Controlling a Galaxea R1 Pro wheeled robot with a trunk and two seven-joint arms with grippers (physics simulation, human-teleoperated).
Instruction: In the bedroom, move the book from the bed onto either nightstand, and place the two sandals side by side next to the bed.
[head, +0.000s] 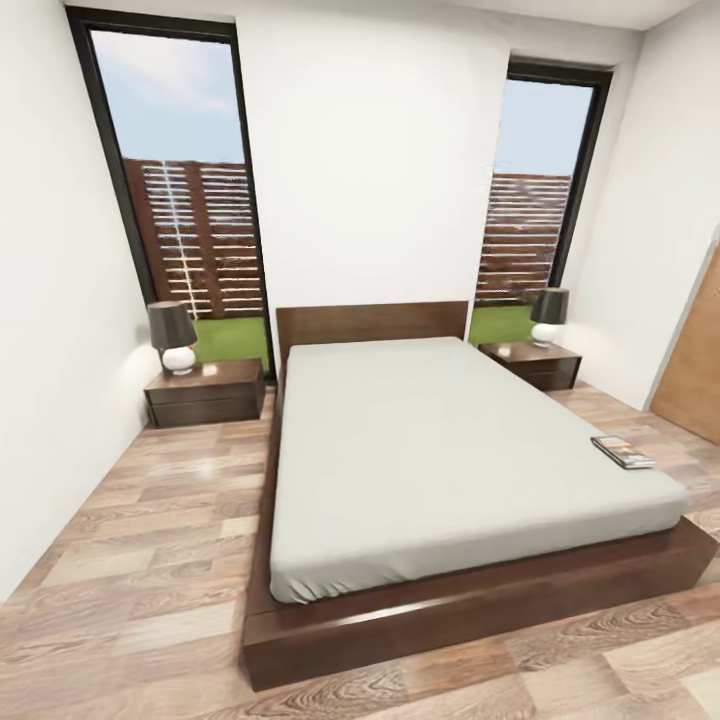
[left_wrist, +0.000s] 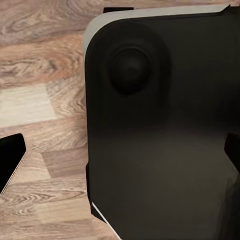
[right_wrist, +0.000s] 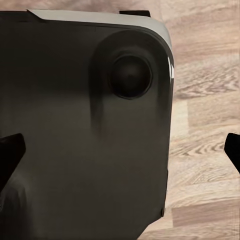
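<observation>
step: approach, nothing grasped | book (head: 623, 451) at right-centre, on bed (head: 440, 450) near its edge | left gripper (left_wrist: 120, 165), right gripper (right_wrist: 120, 150) seemingly wide apart, empty | next: close in, carry to nightstand (head: 532, 364)

A big dark panel (left_wrist: 165, 135) of the robot's own body took up most of the picture, from about 12 o'clock round to 6 o'clock. It had a pale grey edge along its rounded corner at 11 o'clock. A round black knob (left_wrist: 131, 70) sat on it near the top. Wood-plank floor (left_wrist: 40, 75) lay beside it — brown, with lighter boards. Two black fingertips (left_wrist: 11, 157) poked in at 9 o'clock and 3 o'clock, wide apart.
</observation>
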